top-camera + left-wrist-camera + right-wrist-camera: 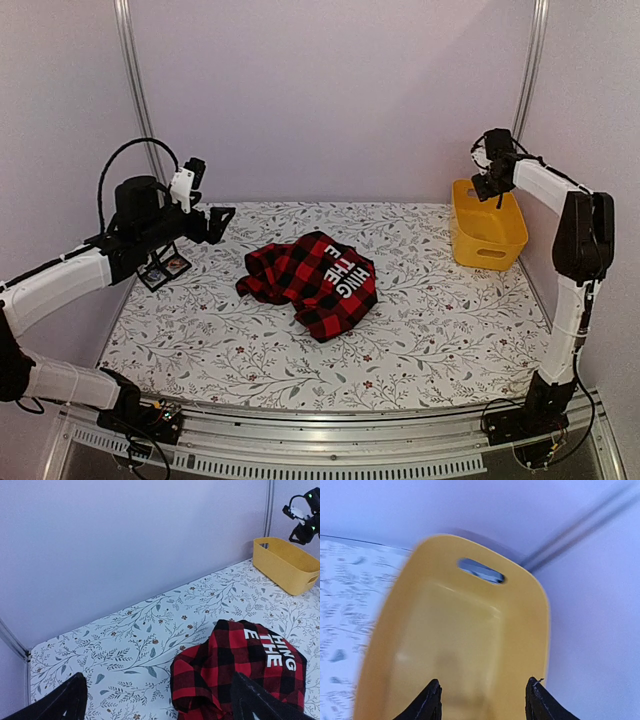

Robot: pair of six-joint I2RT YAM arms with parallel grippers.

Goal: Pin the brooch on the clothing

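The shirt (312, 282) is crumpled, well left of the yellow bin (487, 232). The right gripper (484, 700) is held above the bin, jaws parted, empty. The left gripper (215, 222) is spread wide, farther left than the shirt. The brooch is not seen; fetching is judged in hand. Next: brooch to be located, pinched.

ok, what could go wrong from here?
1. The shirt lies bunched, so a pin may catch several layers.
2. No brooch shows; the right gripper hangs open over the yellow bin, its inside blurred, so a pick could miss.
3. The left gripper is open, off the shirt: fabric may slide.
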